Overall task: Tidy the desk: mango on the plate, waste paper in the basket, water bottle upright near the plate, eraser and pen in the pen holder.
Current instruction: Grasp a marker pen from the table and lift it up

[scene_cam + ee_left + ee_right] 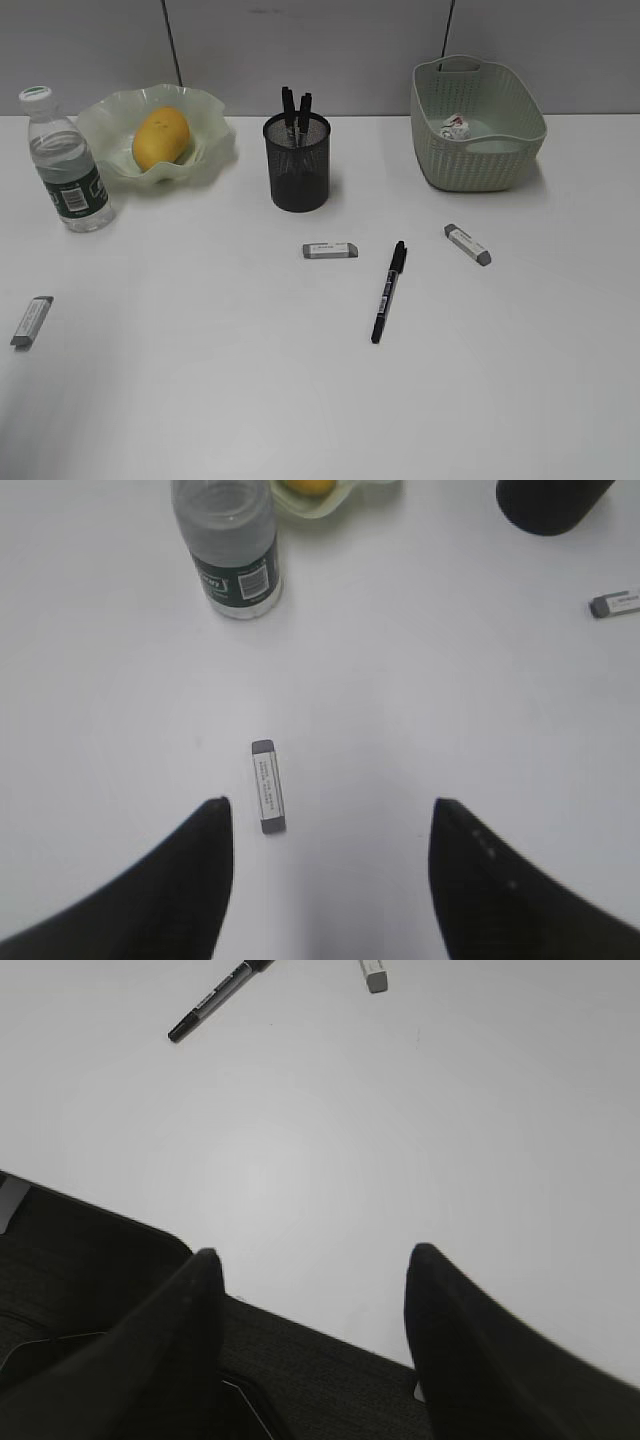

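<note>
The mango [161,138] lies in the wavy green plate [205,155]. Beside the plate the water bottle [66,160] stands upright. The waste paper [456,127] rests inside the basket [478,165]. Two pens stick out of the black mesh pen holder [297,162]. Another pen [388,290] lies flat on the desk [200,380], with erasers at left [32,322], middle [330,250] and right [467,244]. In the left wrist view my left gripper [331,805] hangs open high above the left eraser [268,786]. My right gripper [311,1253] is open and empty over the desk's front edge.
A grey panel wall [320,50] runs behind the desk. A dark surface [120,1290] lies below the desk's front edge in the right wrist view. Neither arm shows in the exterior view.
</note>
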Tool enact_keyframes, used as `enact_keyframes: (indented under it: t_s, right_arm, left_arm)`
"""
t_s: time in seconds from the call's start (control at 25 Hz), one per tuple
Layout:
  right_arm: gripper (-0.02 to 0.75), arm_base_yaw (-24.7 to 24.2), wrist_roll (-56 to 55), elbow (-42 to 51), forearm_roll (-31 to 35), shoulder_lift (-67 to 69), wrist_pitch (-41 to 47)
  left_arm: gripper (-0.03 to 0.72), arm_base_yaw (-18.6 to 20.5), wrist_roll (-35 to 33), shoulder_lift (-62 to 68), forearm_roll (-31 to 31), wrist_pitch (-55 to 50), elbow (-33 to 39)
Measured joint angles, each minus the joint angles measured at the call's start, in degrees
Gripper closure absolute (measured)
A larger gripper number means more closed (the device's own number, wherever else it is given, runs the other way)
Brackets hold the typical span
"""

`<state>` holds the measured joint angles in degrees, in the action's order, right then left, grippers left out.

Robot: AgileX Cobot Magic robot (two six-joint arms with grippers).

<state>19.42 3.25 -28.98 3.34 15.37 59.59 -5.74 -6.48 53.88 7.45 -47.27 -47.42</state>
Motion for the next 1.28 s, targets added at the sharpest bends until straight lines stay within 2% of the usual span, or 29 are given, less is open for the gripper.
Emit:
enact_keyframes:
  t_s: [0.24, 0.52, 0.8, 0.96, 1.28]
  right_arm:
    - [0.280, 0.00, 0.00, 0.00, 0.00, 0.00, 0.00]
    - [0.280, 0.00, 0.00, 0.00, 0.00, 0.00, 0.00]
    - [0.280, 0.00, 0.00, -0.47, -0.02, 0.00, -0.82]
    - [0.280, 0.00, -0.39, -2.30, -0.07, 0.87, -6.87]
    - [0.280, 0.00, -3.78, -3.97, 0.67, 19.66, -16.43]
  left_arm:
    - [0.218, 0.00, 0.00, -22.81, 0.89, 2.05, 10.70]
    - [0.218, 0.00, 0.00, -40.77, 1.30, -4.94, 12.96]
    - [0.218, 0.00, 0.00, -44.18, 0.28, -12.15, 15.89]
    - [0.218, 0.18, 0.06, -44.18, -0.63, -13.16, 16.51]
    - [0.230, 0.18, 0.06, -44.18, -0.87, -13.92, 17.01]
